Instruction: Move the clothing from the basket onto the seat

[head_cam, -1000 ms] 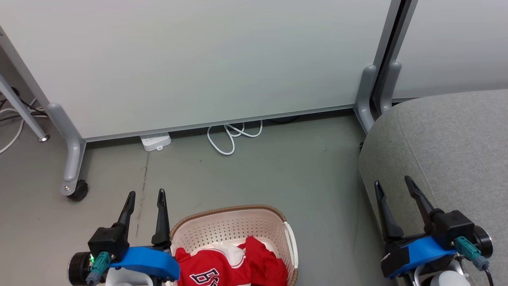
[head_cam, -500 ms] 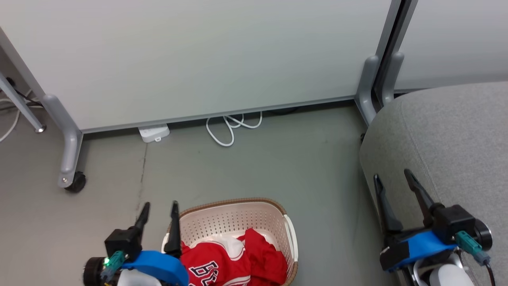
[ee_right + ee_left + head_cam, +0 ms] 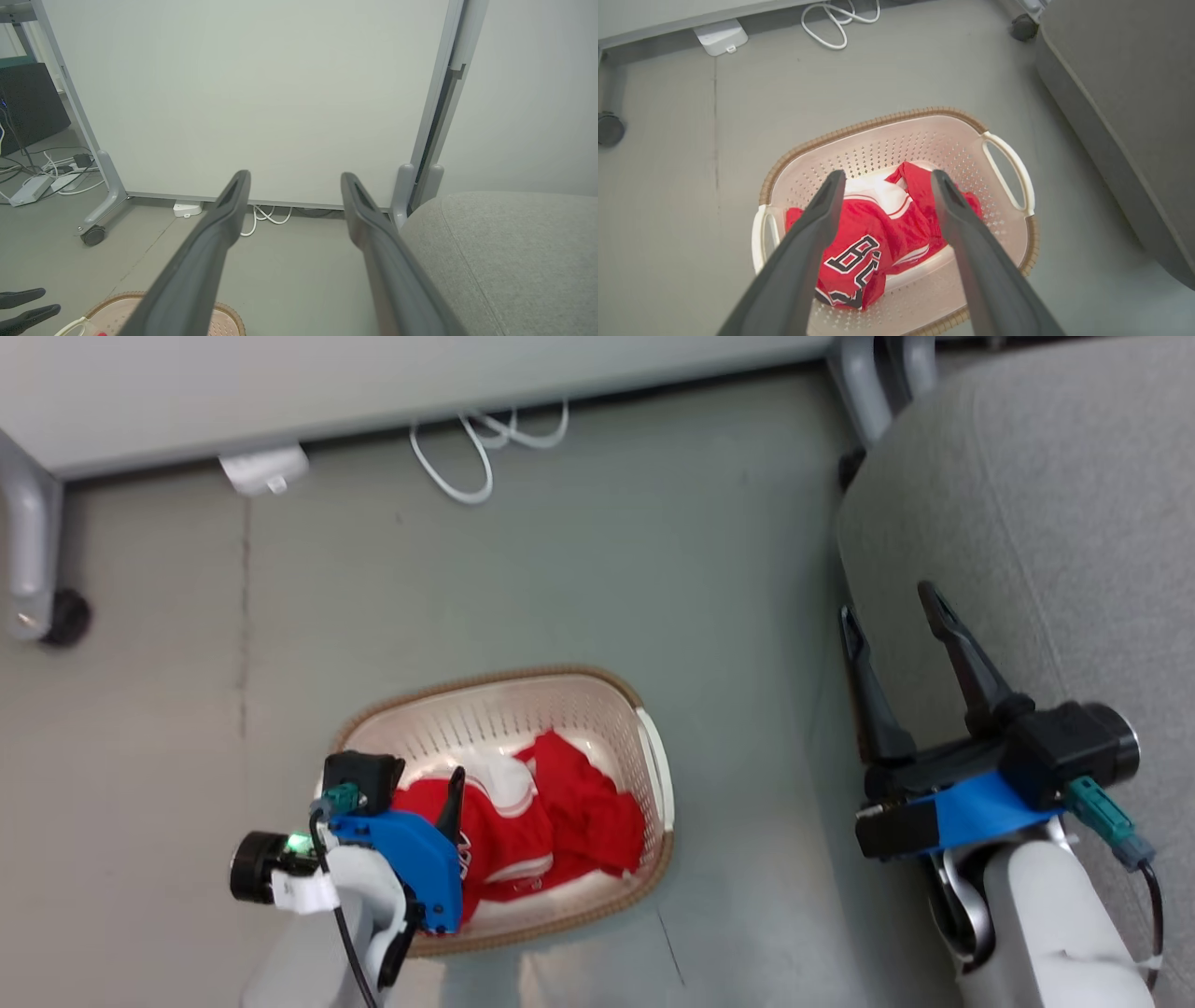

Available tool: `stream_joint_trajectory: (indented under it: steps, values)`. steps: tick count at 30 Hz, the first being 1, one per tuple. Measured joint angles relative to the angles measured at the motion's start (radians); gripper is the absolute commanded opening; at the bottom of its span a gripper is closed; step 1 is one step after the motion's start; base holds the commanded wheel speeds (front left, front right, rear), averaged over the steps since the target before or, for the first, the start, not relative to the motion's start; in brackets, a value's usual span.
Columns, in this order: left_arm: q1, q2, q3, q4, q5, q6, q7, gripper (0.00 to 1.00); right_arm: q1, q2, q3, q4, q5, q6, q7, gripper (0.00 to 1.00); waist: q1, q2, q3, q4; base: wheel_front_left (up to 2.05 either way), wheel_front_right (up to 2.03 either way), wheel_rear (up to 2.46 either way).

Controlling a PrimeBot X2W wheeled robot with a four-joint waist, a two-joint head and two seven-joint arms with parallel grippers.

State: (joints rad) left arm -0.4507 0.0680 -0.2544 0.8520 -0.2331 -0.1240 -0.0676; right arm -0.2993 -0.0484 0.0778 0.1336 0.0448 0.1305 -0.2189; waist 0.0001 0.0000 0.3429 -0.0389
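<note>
In the basket, crumpled red numbered clothing.

Clothing lies in the basket (seat to its right).

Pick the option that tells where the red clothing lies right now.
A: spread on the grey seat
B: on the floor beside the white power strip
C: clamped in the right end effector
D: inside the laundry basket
D: the red clothing lies bunched inside the laundry basket, and the open left end effector hangs over it, holding nothing.
</note>
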Motion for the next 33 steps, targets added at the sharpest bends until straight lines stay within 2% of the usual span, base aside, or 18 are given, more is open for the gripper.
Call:
stream_joint_trajectory:
  steps: [6,12,20,31,33]
  values:
    - [-0.120,0.045,-0.049,0.131,0.023,-0.002,0.063,1.00,-0.085,0.000,0.059,-0.018,0.017,0.000,-0.012,1.00,0.0001,0.0000,0.167,-0.047,0.00,0.00,0.00]
    - [-0.220,0.076,-0.049,0.224,0.030,0.015,0.096,1.00,-0.138,-0.001,0.094,-0.028,0.043,0.000,-0.030,1.00,0.0002,0.0000,0.322,-0.105,0.00,0.00,0.00]
    - [-0.311,0.099,-0.046,0.313,0.032,0.103,0.134,1.00,-0.170,-0.001,0.122,-0.030,0.082,0.000,-0.040,1.00,0.0002,-0.0001,0.482,-0.175,0.00,0.00,0.00]
    - [-0.391,0.148,-0.025,0.354,0.023,0.198,0.087,1.00,-0.185,-0.001,0.148,-0.081,0.107,0.000,-0.042,1.00,0.0000,0.0000,0.609,-0.239,0.00,0.00,0.00]
    - [-0.398,0.153,-0.024,0.363,0.021,0.202,0.089,0.31,-0.185,-0.001,0.152,-0.084,0.110,0.000,-0.042,1.00,0.0001,0.0000,0.621,-0.247,0.00,0.00,0.00]
